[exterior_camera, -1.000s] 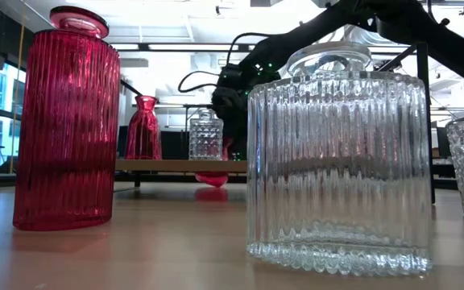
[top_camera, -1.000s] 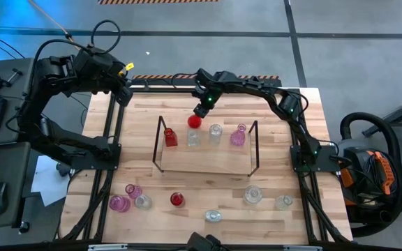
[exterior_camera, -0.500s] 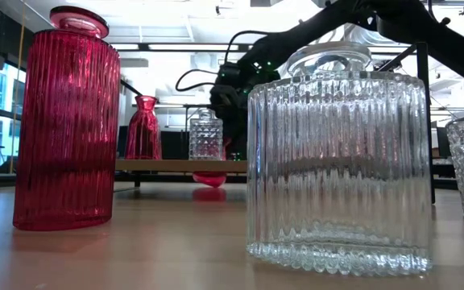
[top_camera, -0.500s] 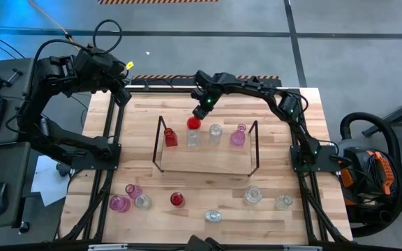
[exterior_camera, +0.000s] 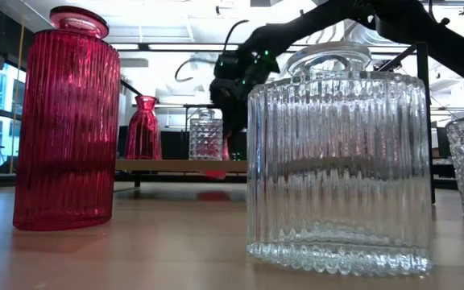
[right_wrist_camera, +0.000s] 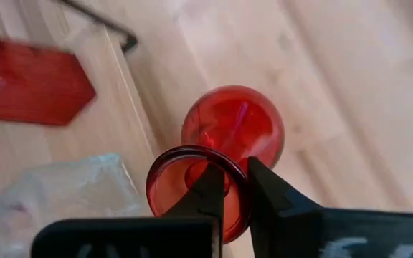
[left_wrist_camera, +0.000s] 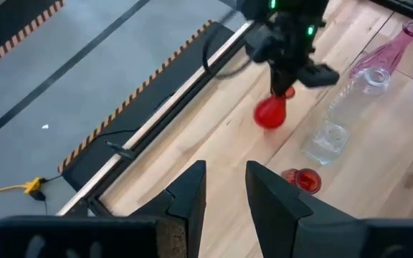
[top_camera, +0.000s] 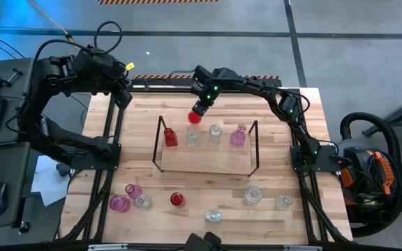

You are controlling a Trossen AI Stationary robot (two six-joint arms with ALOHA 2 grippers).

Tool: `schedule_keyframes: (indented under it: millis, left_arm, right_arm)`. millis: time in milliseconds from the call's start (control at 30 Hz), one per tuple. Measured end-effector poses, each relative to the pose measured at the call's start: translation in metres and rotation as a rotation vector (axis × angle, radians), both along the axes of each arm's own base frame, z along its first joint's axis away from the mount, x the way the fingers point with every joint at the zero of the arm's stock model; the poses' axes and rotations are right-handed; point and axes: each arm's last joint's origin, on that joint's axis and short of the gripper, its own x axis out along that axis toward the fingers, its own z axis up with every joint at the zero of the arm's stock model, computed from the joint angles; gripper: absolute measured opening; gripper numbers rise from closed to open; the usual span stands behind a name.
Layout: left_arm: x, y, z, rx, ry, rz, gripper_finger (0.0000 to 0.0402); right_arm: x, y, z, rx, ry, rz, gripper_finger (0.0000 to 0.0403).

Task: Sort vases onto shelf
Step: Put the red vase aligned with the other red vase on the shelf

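My right gripper [top_camera: 199,108] is shut on a round red vase [top_camera: 195,117] just beyond the far side of the shelf [top_camera: 204,162]. The same vase [left_wrist_camera: 269,113] shows in the left wrist view too. The shelf is a wooden board with black wire ends. On it stand a red vase [top_camera: 170,137], two clear vases [top_camera: 193,138] [top_camera: 216,132] and a pink vase [top_camera: 238,135], each on its base. My left gripper [left_wrist_camera: 224,190] is open and waits above the table's far left corner. My right gripper holds the red vase by the rim of its mouth [right_wrist_camera: 244,170], with one finger [right_wrist_camera: 208,192] inside the mouth and the other [right_wrist_camera: 267,188] outside. The fingers come from above, pointing down. The vase hangs below them, its round body [right_wrist_camera: 236,123] lowest, lifted off the table.
Several loose vases stand on the near half of the table: pink ones [top_camera: 119,203], a red one [top_camera: 177,199] and clear ones [top_camera: 252,194] [top_camera: 283,202] [top_camera: 213,217]. A black metal frame [top_camera: 114,132] edges the table. Bare wood lies between the shelf and the far edge.
My right gripper has gone up and a little toward the far edge, staying shut on the red vase. The vase has risen from the table behind the shelf and now hangs lifted.
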Motion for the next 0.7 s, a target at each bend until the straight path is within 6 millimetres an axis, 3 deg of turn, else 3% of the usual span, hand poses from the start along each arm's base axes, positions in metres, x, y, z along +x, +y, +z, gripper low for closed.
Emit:
schedule_keyframes:
  millis: [233, 700]
  left_arm:
    - [0.0, 0.0, 0.0, -0.004, -0.004, 0.006, 0.009]
    - [0.0, 0.0, 0.0, -0.008, -0.009, 0.013, 0.009]
  right_arm:
    - [-0.004, 0.001, 0.052, -0.074, -0.03, 0.009, 0.001]
    - [-0.036, 0.057, 0.134, -0.084, -0.116, 0.074, 0.001]
